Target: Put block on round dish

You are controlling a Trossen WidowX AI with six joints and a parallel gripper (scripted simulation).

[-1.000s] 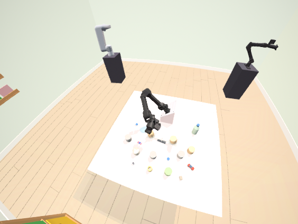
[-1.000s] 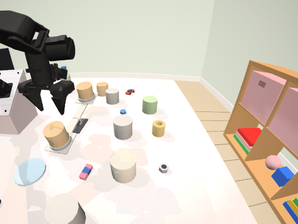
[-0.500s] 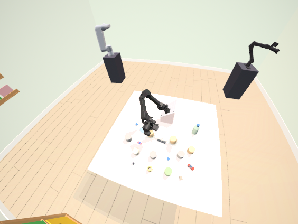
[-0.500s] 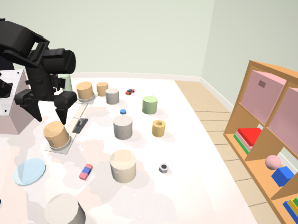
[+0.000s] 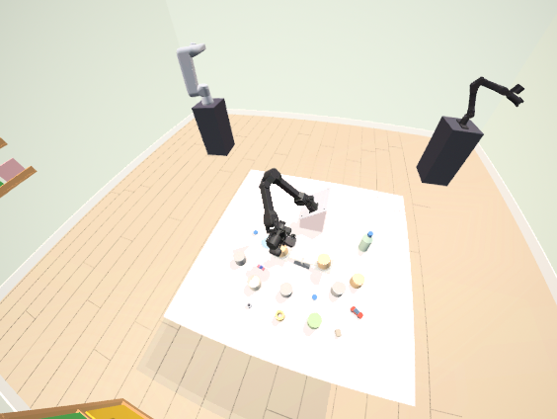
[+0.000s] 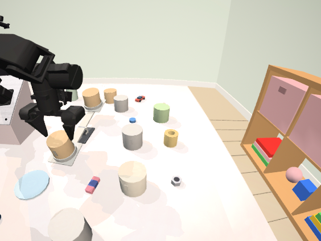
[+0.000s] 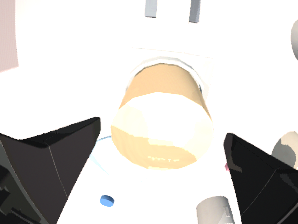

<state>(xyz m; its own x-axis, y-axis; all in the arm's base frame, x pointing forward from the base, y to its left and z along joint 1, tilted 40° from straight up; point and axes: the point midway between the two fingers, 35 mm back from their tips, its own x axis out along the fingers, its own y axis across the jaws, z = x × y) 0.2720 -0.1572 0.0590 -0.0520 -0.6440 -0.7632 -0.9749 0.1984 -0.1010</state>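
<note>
My gripper (image 6: 57, 137) (image 7: 164, 131) is open and empty. It points down over the near tan cup (image 6: 61, 147) (image 7: 162, 82) (image 5: 284, 251), with one fingertip on each side of the cup's top and gaps between. That cup stands on one end of the balance (image 6: 86, 134) (image 5: 301, 260). The other tan cup (image 6: 91, 98) (image 5: 323, 262) stands on the far end. The light blue round dish (image 6: 32, 185) (image 5: 265, 243) lies beside the near end, with nothing on it. The block is hidden from view.
A pink and blue block (image 6: 92, 185) (image 5: 261, 268) lies near the dish. Grey cylinders (image 6: 132, 137) (image 5: 286, 290), a cream cylinder (image 6: 132, 179), a green cylinder (image 6: 161, 113) and a bottle (image 5: 365, 242) stand around. A box (image 5: 312, 221) is behind the balance.
</note>
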